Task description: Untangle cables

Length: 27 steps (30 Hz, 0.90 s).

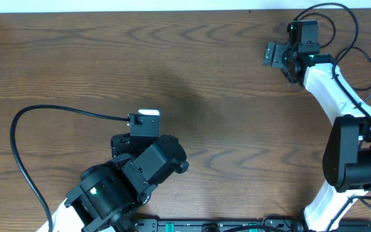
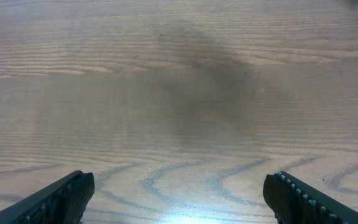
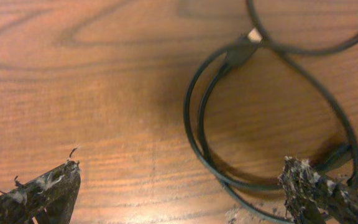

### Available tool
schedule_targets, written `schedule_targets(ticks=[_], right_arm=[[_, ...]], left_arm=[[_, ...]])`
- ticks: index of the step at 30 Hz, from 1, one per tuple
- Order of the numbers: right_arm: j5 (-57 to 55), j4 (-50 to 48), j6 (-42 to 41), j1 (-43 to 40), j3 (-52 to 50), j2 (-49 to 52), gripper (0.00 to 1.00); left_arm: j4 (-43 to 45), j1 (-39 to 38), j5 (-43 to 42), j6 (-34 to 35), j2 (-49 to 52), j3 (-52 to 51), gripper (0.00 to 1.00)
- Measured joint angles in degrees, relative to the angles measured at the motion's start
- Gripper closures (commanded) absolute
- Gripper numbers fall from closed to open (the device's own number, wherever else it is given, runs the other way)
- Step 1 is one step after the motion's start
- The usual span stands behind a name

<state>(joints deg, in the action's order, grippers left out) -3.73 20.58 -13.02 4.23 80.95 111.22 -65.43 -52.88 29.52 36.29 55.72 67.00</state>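
Note:
The cables show in the right wrist view as thin glossy black loops lying on the wooden table, with a small plug end at the top. My right gripper is open and empty; its right finger is right by the lower part of a loop, its left finger over bare wood. In the overhead view the right gripper is at the far right, with thin black cord loops around the arm. My left gripper is open and empty above bare table; it sits at the front left in the overhead view.
A thicker black cable attached to the left arm curves over the table's left side. The right arm's white links and black base fill the right edge. A black rail runs along the front edge.

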Motion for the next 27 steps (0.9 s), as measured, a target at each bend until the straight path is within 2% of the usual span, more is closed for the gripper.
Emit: schedule_targets(ticks=[19, 27], right_arm=[[2.7, 18.3, 0.0, 0.0, 0.0, 0.0, 0.01], [2.7, 21.1, 0.0, 0.0, 0.0, 0.0, 0.01]], left_arm=[[0.0, 0.0, 0.0, 0.0, 0.0, 0.0, 0.09], [0.0, 0.0, 0.0, 0.0, 0.0, 0.0, 0.09]])
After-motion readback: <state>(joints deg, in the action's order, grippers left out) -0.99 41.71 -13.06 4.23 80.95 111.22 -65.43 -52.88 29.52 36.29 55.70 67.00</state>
